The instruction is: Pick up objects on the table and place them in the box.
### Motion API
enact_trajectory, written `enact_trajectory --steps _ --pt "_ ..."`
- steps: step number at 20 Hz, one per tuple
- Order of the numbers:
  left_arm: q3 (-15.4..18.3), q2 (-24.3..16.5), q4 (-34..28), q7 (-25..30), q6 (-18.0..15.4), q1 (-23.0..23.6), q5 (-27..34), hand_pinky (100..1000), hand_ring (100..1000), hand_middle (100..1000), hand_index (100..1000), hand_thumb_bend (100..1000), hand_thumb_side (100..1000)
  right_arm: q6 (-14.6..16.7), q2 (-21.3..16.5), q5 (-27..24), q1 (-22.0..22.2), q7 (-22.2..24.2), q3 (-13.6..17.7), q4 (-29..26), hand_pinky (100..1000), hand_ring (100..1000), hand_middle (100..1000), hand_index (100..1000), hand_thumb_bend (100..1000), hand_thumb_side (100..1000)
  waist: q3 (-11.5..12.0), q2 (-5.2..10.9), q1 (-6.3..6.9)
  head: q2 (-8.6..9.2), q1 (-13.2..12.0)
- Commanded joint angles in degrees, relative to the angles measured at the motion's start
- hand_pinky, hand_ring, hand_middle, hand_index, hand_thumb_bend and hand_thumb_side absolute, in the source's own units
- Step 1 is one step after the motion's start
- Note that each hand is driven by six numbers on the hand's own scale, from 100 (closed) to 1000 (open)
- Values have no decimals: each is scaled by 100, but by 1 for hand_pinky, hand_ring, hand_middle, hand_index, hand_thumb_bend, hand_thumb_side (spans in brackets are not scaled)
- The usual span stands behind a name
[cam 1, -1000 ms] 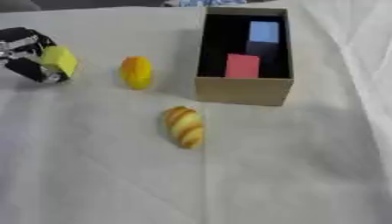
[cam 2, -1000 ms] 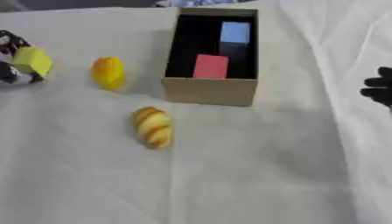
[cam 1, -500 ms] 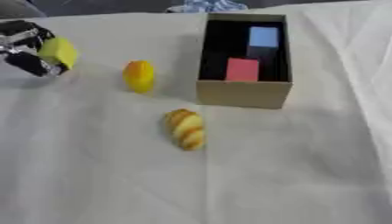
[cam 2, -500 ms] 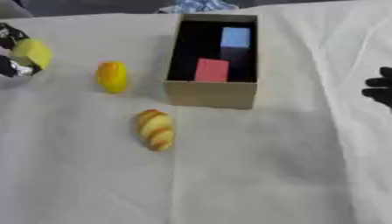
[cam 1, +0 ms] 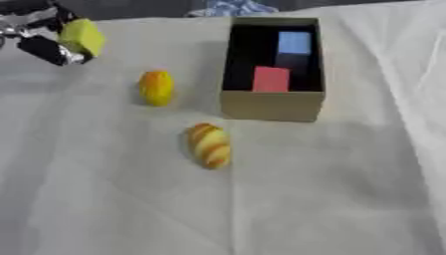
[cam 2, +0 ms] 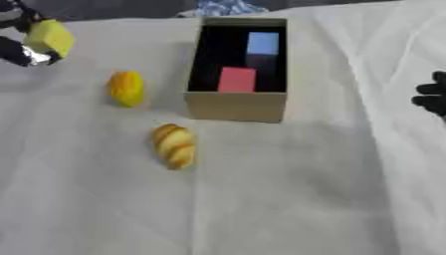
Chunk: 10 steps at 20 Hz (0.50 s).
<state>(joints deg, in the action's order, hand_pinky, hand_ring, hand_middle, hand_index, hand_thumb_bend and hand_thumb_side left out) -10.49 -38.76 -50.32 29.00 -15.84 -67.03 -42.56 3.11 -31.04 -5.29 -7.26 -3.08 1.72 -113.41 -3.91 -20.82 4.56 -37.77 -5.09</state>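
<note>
Left hand (cam 1: 42,40) is up in the far left corner, fingers curled round a yellow block (cam 1: 83,36), holding it above the white tablecloth (cam 1: 305,199). Just beyond it toward the middle lies an orange-yellow oval fruit (cam 1: 157,87), and nearer the camera a striped bread roll (cam 1: 209,145), both on the cloth. The cardboard box (cam 1: 272,105) sits right of the fruit, with a red block (cam 1: 271,79) and a blue block (cam 1: 293,43) inside. Right hand (cam 2: 432,97) peeks in at the right edge; its fingers stand nearly wide open.
</note>
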Motion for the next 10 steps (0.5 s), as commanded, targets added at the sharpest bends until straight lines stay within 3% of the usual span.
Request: enact_trajectory --steps 1,2,3,4,10 --pt "-361 275 -179 265 -203 -418 24 776 675 619 764 339 449 4 -151 -40 -51 39 20 -118 882 779 750 882 100 727 -19 140 -27 -1 -10" --pt "-432 415 -143 352 -233 -550 2 776 676 619 764 339 448 3 -153 -41 -56 41 20 -118 882 779 750 882 100 727 -36 139 -24 0 -8" --pt "-465 558 -106 440 -249 -667 -28 777 677 620 765 361 557 3 -156 -41 -59 43 19 -118 882 779 749 882 100 727 -49 138 -20 -1 -9" --pt "-472 694 -75 521 -256 -765 -65 777 677 621 765 341 449 3 -158 -41 -64 44 19 -118 882 779 749 882 100 727 -59 136 -15 -3 -12" --pt "-432 1183 28 663 -300 -1139 -296 781 682 626 768 343 457 4 -168 -61 -141 84 -15 -118 882 779 748 882 100 727 -163 112 48 20 -87"
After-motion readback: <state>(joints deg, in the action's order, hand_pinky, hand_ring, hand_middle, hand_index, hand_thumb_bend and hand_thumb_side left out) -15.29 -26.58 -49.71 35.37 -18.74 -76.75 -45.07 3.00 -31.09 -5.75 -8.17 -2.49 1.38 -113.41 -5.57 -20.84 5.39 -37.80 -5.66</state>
